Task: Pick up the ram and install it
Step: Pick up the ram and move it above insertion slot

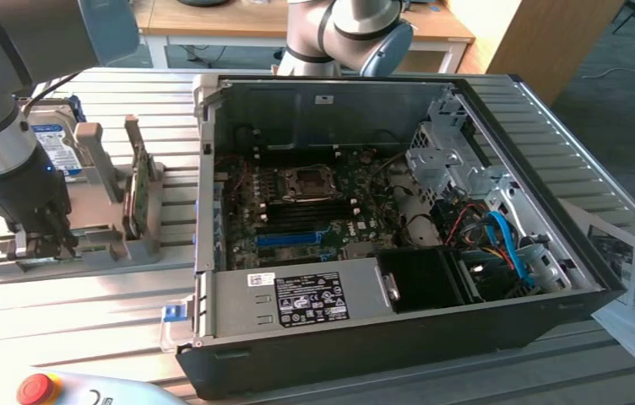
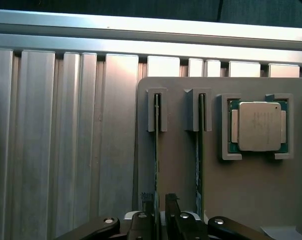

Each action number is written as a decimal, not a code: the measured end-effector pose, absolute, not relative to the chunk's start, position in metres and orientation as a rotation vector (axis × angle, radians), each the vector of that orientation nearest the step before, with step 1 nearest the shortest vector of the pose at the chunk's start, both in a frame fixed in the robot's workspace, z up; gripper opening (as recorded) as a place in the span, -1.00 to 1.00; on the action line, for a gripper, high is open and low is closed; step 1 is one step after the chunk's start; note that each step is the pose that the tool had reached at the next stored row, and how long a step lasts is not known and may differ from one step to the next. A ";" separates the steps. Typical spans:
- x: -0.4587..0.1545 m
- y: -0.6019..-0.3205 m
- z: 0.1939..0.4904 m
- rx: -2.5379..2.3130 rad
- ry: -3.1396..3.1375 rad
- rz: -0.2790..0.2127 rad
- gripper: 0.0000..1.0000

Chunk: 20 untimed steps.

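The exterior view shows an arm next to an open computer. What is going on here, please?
The robot arm's gripper hovers low over a grey holder, on the exterior view's left of the open computer case. Its open fingers stand on either side of the ram, which sits on edge in a slot of the holder. A second stick and a processor rest in the same holder. Nothing is lifted yet.

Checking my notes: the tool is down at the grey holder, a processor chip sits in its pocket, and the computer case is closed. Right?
No: the computer case is open, its motherboard exposed, as the exterior view shows. The tool is down at the grey holder, and a processor chip sits in its pocket.
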<state>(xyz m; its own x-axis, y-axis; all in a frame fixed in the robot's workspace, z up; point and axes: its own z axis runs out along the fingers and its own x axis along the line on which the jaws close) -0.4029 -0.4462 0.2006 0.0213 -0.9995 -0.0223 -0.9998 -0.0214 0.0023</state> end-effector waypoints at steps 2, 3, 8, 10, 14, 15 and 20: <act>-0.403 -0.446 0.201 -2.235 2.188 0.027 -0.53; -0.403 -0.446 0.201 -2.235 2.188 0.028 -0.53; -0.403 -0.445 0.201 -2.235 2.188 0.027 -0.53; -0.403 -0.445 0.201 -2.235 2.188 0.027 -0.53; -0.403 -0.445 0.201 -2.235 2.188 0.027 -0.53; -0.403 -0.445 0.201 -2.235 2.188 0.027 -0.53; -0.403 -0.445 0.201 -2.234 2.190 0.027 -0.76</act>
<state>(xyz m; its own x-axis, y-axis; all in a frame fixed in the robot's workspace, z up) -0.4029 -0.4453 0.2008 0.0198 -0.9996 -0.0220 -0.9998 -0.0199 0.0026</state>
